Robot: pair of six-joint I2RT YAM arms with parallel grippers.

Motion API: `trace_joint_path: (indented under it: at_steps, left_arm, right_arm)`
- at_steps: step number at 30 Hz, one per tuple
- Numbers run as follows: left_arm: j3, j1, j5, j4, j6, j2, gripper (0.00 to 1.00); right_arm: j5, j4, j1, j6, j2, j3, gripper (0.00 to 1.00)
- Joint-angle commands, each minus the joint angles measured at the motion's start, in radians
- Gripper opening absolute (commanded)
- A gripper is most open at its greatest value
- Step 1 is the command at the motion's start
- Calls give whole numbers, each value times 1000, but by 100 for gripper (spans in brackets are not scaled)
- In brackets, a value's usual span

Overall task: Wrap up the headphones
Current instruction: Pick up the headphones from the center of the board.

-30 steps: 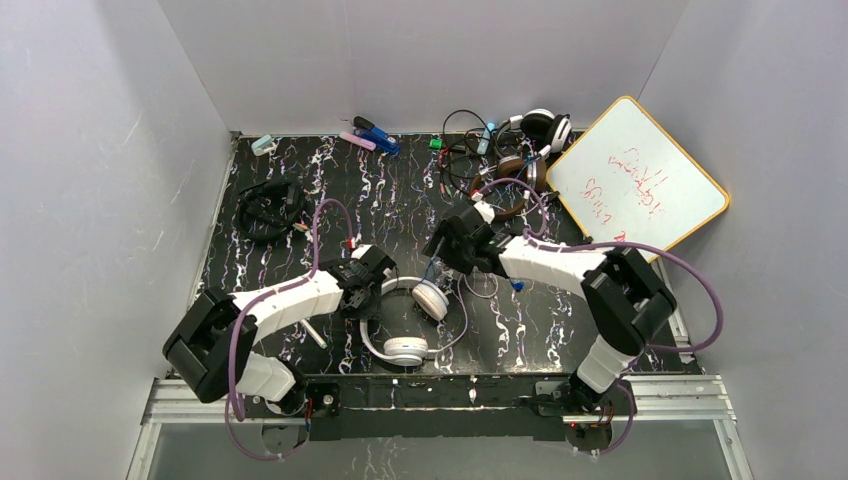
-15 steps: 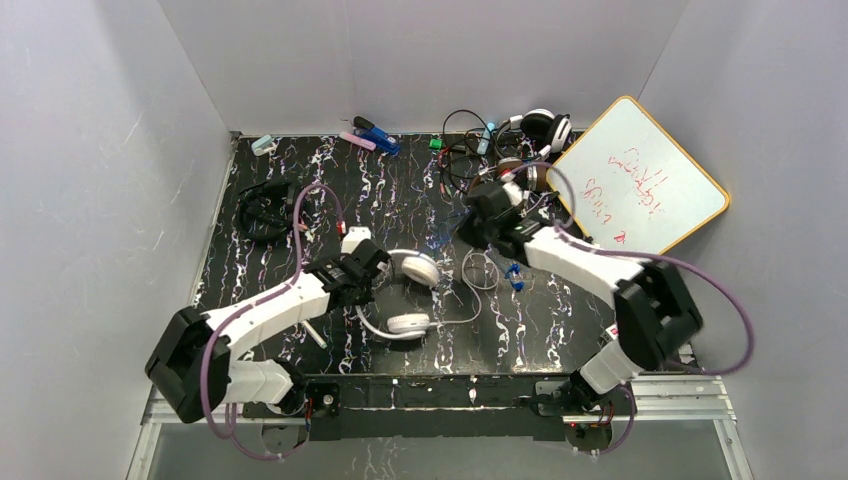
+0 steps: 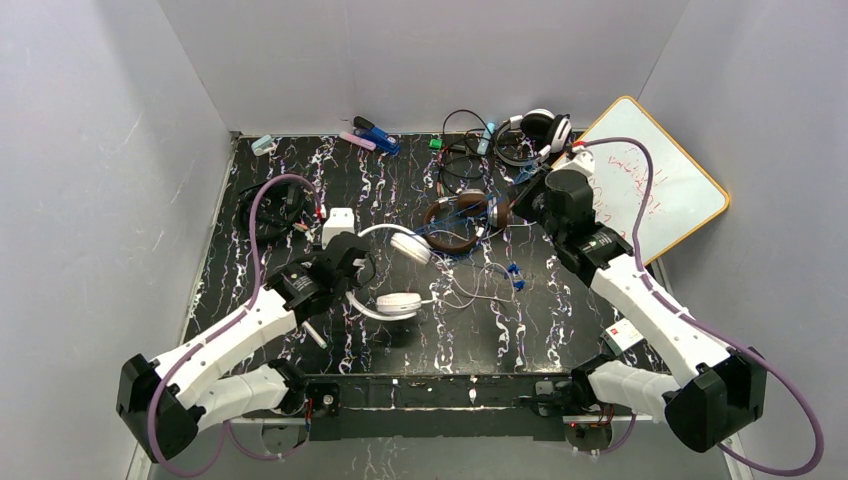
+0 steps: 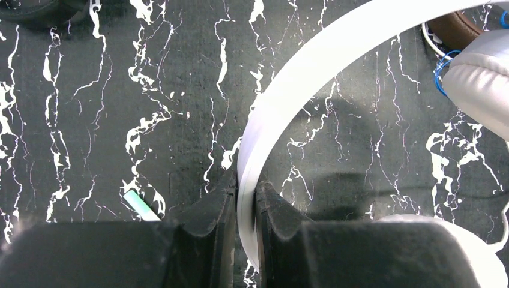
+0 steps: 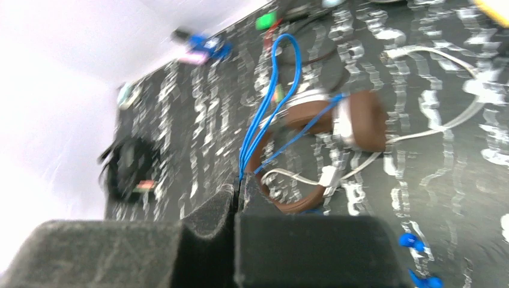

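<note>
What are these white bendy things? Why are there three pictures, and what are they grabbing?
They are two robot arms bolted to a black table. The big picture looks down from above. The other two come from small cameras on each arm's wrist. The left hand pinches the band of the white headphones. The right hand is shut on a blue cord beside the brown headphones. Other headphones and a whiteboard sit at the back.
</note>
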State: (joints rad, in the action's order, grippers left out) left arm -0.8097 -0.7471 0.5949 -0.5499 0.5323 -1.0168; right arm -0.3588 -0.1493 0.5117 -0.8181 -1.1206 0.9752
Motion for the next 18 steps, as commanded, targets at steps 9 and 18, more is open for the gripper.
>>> trace_joint_path:
  at_steps: [9,18]
  left_arm:
    - [-122,4,-168,114,36,-154,0]
    - [-218,-39,-262,198,132,-281,0]
  right_arm:
    - [467,291,270,235,-73,41,1]
    - [417,336,388,220,-169,88,1]
